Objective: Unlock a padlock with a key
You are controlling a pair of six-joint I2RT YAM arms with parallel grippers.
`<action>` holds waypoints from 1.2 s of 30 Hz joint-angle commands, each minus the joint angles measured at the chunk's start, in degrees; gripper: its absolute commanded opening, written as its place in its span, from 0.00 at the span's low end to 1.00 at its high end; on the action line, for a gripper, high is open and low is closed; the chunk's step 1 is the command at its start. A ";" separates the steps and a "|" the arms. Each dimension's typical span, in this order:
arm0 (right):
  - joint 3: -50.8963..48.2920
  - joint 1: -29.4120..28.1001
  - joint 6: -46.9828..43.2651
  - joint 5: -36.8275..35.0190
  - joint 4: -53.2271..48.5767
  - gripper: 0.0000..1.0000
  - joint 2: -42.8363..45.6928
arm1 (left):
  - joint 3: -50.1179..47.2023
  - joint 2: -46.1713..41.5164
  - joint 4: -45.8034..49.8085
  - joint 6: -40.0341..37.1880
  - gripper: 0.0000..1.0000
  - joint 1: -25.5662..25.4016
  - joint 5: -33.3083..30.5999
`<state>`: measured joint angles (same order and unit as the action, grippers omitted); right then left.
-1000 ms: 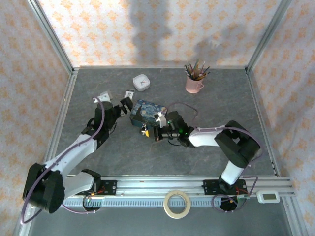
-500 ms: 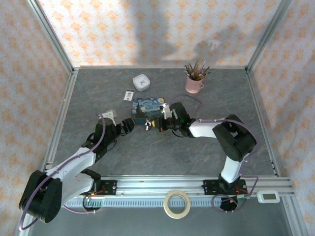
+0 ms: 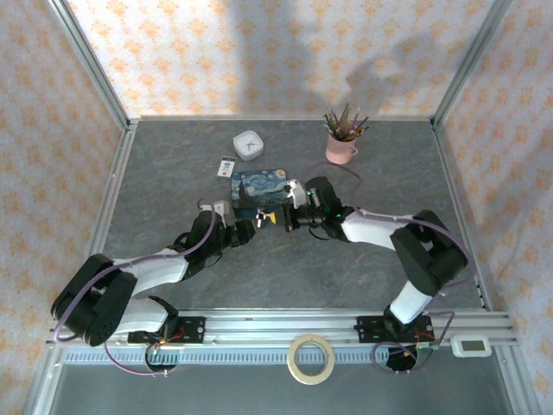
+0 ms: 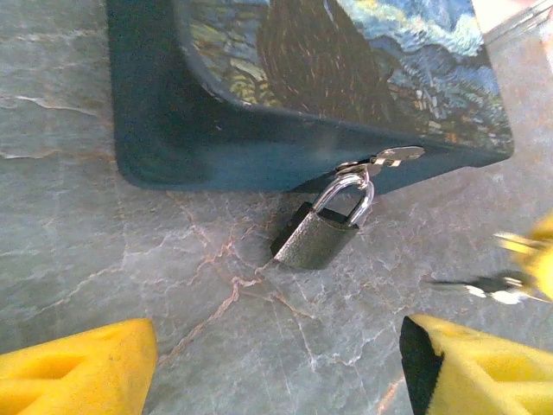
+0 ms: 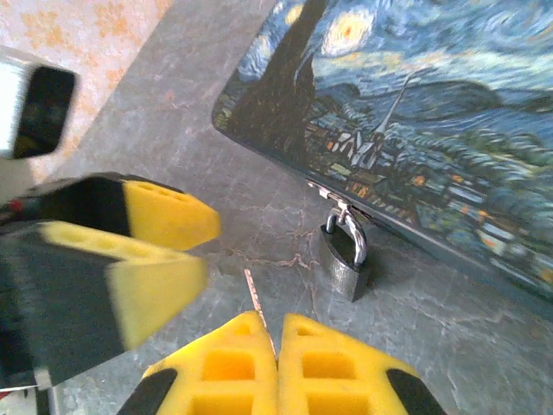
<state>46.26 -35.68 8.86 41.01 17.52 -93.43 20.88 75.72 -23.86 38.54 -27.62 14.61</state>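
Both arms reach low over the grey stone-look table [image 3: 389, 173] and meet at the near edge of the blue painted box [image 3: 259, 184]. The left gripper [image 4: 276, 354] faces the tiny dark grey metal padlock [image 4: 321, 232], with its yellow jaws wide apart and nothing between them. The padlock hangs on the box's clasp and rests on the table. The right gripper [image 5: 278, 333] is pressed together on the thin silvery key [image 5: 257, 303]. The key points near the padlock but does not touch it.

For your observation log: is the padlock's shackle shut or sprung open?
Shut: the padlock has both shackle legs seated, looped through the hasp on the box.
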 commanded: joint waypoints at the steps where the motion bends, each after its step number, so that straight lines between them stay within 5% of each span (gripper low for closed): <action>1: -2.30 0.86 2.18 -2.53 0.28 0.00 5.85 | 4.34 4.56 -3.53 -0.98 0.73 -1.01 0.92; 10: -6.14 1.49 3.10 -6.79 0.58 0.00 13.12 | 12.28 15.52 -2.36 -2.97 0.72 -1.75 1.53; 36: -9.42 1.54 4.41 -8.30 2.79 0.00 13.89 | 16.62 26.12 -9.40 0.51 0.25 -2.53 3.00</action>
<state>37.36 -34.33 12.84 34.20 18.11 -80.38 36.51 100.53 -31.77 37.78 -29.65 16.60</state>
